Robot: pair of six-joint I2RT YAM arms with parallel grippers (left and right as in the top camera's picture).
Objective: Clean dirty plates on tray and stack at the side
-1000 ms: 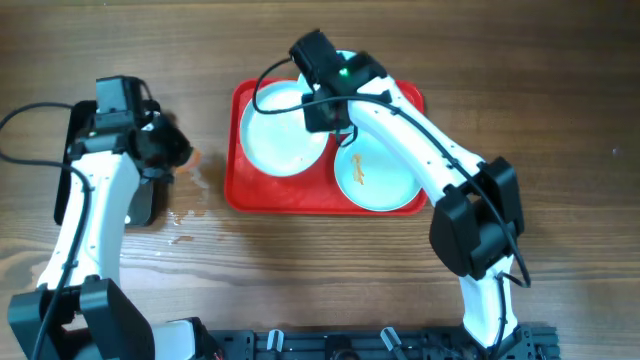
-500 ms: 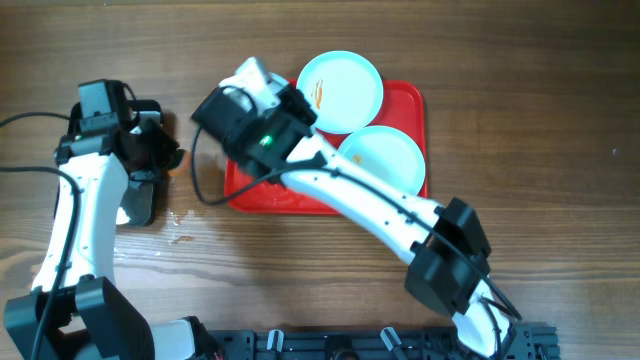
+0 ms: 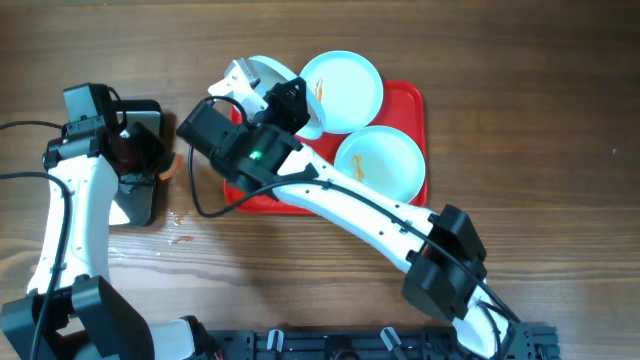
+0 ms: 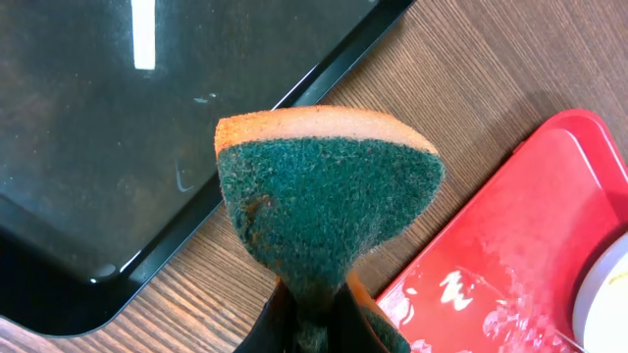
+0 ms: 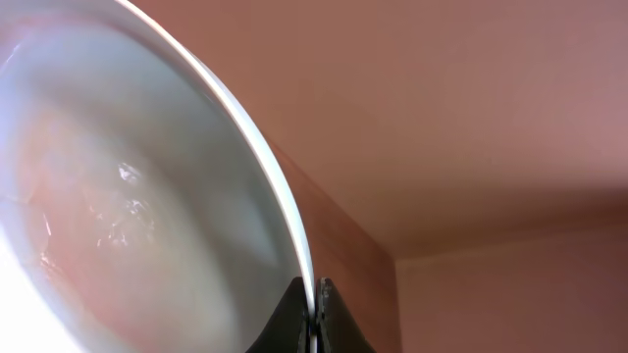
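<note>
Jaws of the right gripper pinch a plate by its rim above the tray, at its left end; the left gripper, clamping a sponge, hangs just beyond.

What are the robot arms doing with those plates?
The right gripper pinches one plate by its rim, holding it up at the red tray's left end. The left gripper holds a green-and-orange sponge over the black tray's edge. Two more plates sit on the red tray.
</note>
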